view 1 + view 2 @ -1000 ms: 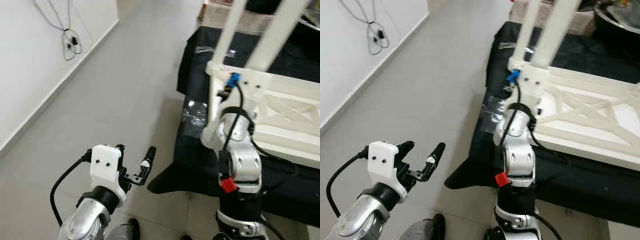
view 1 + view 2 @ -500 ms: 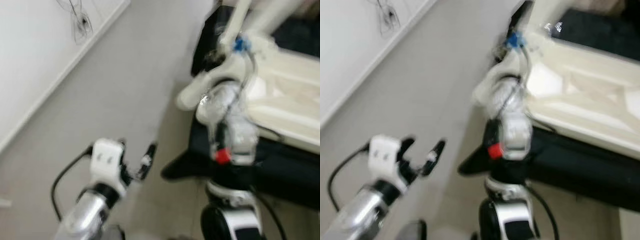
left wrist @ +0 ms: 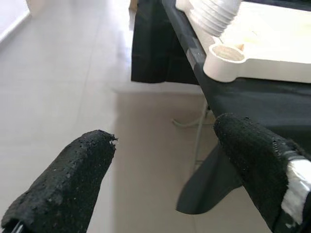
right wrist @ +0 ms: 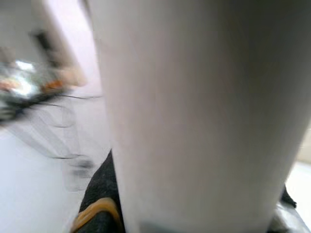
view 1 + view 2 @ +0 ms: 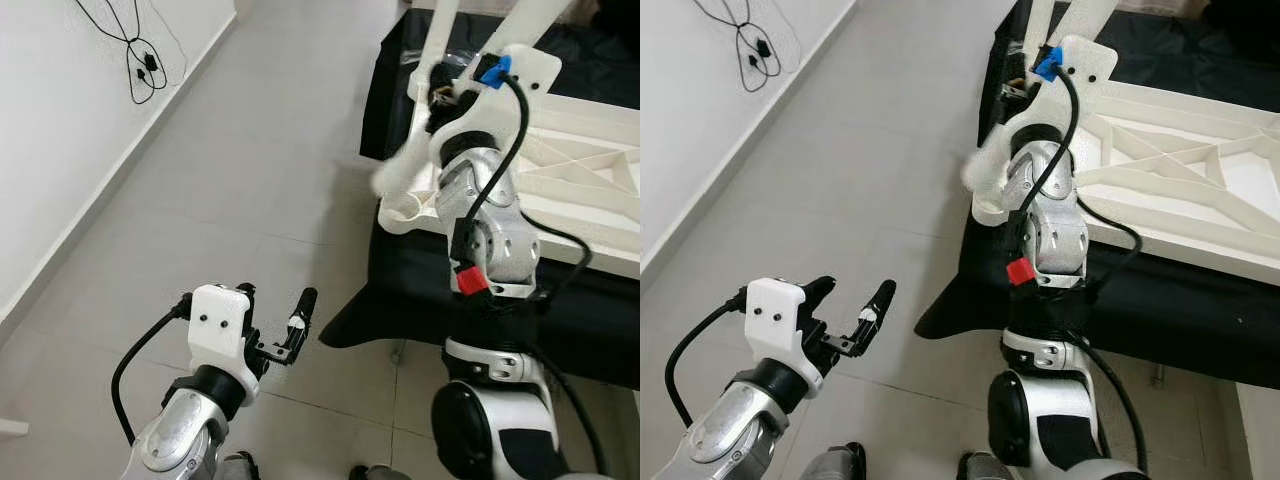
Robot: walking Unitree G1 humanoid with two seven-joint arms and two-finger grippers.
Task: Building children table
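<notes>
Right gripper (image 5: 437, 92), raised high, grips a white plastic table leg (image 4: 194, 111); left gripper (image 5: 275, 320) hovers spread over grey floor tiles (image 5: 240, 190).

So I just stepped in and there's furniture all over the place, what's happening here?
The robot is assembling a white plastic children's table top, which lies upside down on a surface draped in black cloth. Its right pincer is up at a round white table leg by the near corner, and the right wrist view shows that leg close up. The left pincer hovers open over the grey tiled floor, holding nothing.
</notes>
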